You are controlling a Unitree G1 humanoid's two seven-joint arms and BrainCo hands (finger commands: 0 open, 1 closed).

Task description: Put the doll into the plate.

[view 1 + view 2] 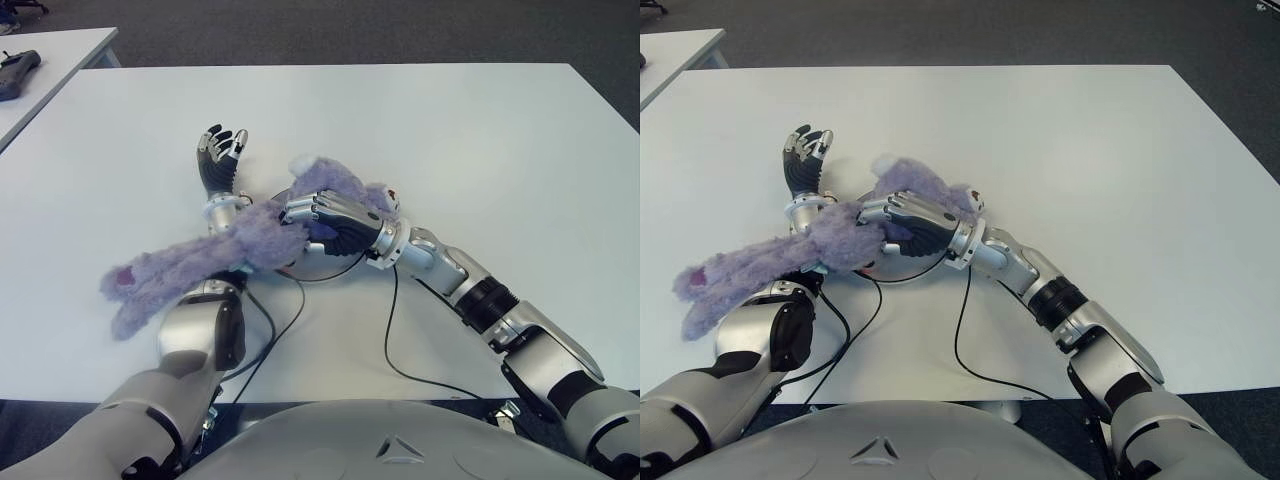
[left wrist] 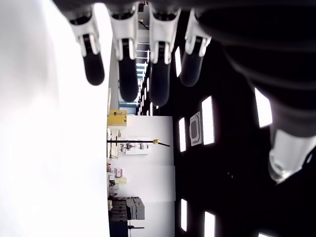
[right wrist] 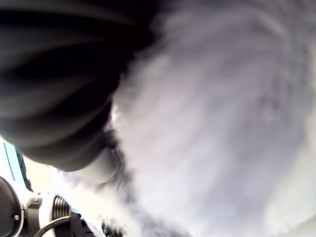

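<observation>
Here the right hand (image 1: pixel 318 214) is curled around the purple plush doll (image 1: pixel 210 258), its fingers pressed into the fur, as the right wrist view confirms with fur filling the palm. The doll's upper part lies over the plate (image 1: pixel 330 268), of which only a dark rim shows beneath the hand, while its long limbs trail across the left forearm and out onto the white bench (image 1: pixel 480 140). The left hand (image 1: pixel 220 152) stands just beyond the doll, fingers spread and holding nothing. The placing step looks underway but unfinished. Next, the right fingers will probably let go of the doll with the trailing limbs still lying across the forearm.
</observation>
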